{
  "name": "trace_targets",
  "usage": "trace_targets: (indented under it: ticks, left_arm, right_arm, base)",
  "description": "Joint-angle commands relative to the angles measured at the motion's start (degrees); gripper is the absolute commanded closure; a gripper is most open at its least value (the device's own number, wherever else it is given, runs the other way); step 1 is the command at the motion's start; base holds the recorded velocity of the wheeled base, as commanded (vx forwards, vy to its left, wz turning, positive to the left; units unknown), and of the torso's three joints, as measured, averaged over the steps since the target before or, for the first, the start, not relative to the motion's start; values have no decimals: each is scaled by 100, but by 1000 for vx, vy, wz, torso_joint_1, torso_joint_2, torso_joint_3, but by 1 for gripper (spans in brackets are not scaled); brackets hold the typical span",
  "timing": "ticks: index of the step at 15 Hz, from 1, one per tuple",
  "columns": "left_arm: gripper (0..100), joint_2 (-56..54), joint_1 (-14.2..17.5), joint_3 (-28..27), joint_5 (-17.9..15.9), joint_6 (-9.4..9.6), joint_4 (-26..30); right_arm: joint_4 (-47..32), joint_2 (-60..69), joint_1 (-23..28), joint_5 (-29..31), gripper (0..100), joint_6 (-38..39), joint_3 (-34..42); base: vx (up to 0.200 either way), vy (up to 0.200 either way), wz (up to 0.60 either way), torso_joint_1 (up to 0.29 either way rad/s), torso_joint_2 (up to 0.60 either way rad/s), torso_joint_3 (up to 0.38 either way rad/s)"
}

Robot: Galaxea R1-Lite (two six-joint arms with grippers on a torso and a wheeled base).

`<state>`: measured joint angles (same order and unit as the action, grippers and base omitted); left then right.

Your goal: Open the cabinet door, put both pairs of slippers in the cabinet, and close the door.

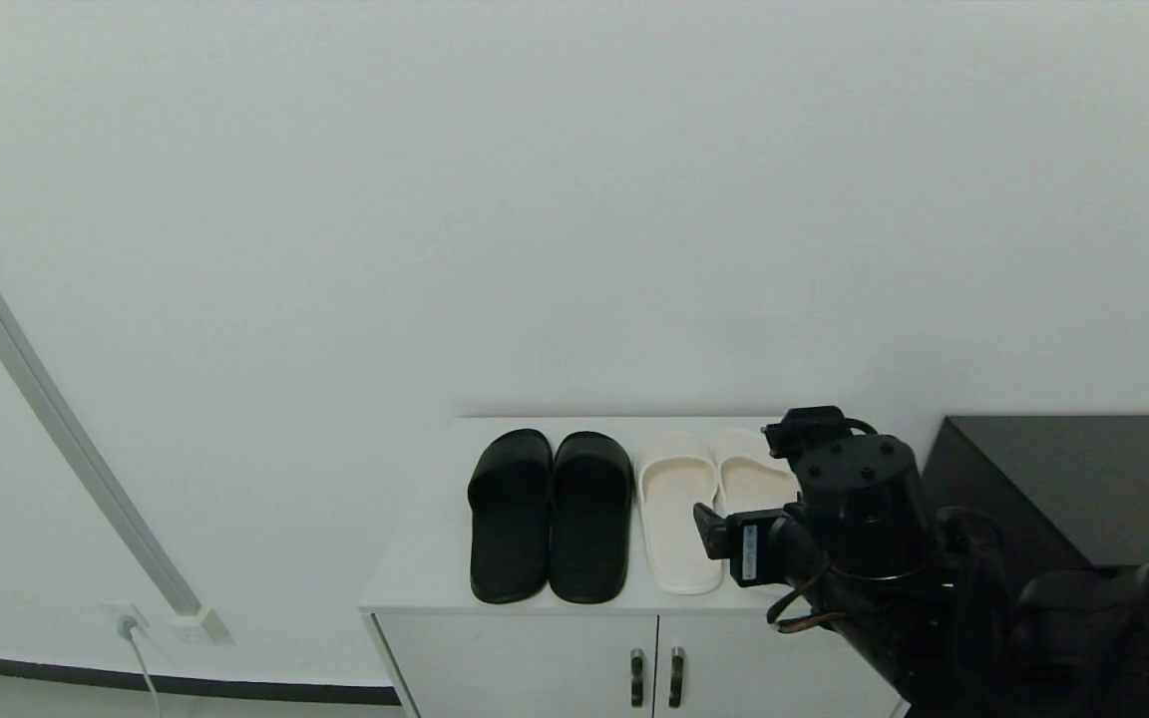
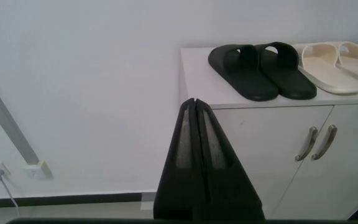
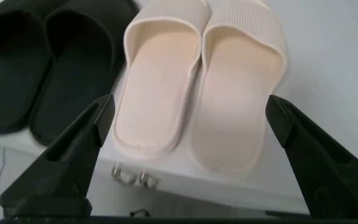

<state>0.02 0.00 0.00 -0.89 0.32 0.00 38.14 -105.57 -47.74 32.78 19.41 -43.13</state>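
A pair of black slippers [image 1: 550,514] and a pair of cream slippers [image 1: 709,504] lie side by side on top of a white cabinet [image 1: 415,568]. Both its doors are closed, with two handles [image 1: 656,678] at the middle seam. My right gripper [image 3: 190,106] hovers open above the cream slippers [image 3: 197,87], one finger on each side of the pair and not touching them. The black pair [image 3: 42,68] lies just beside it. My left gripper [image 2: 194,102] is shut on nothing, held in the air off the cabinet's left front corner, higher than its top, apart from the door handles [image 2: 316,143].
A dark cabinet [image 1: 1083,479] stands close to the white cabinet's right side. The white wall rises right behind the slippers. On the wall at the left, a slanted conduit [image 1: 46,399] runs down to a socket [image 1: 126,618] with a cable near the floor.
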Motion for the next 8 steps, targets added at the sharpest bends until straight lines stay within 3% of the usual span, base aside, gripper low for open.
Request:
trace_targets:
  ticks: [1,8]
  left_arm:
    - [100,6,0,0,1,3,0]
    - [100,6,0,0,1,-5,0]
  right_arm:
    - [387,-816,10,167,0,-7,-275]
    - [448,-1897,397,519,0,2,-1382]
  base:
    - [0,0,0,0,0,0]
    - [0,0,0,0,0,0]
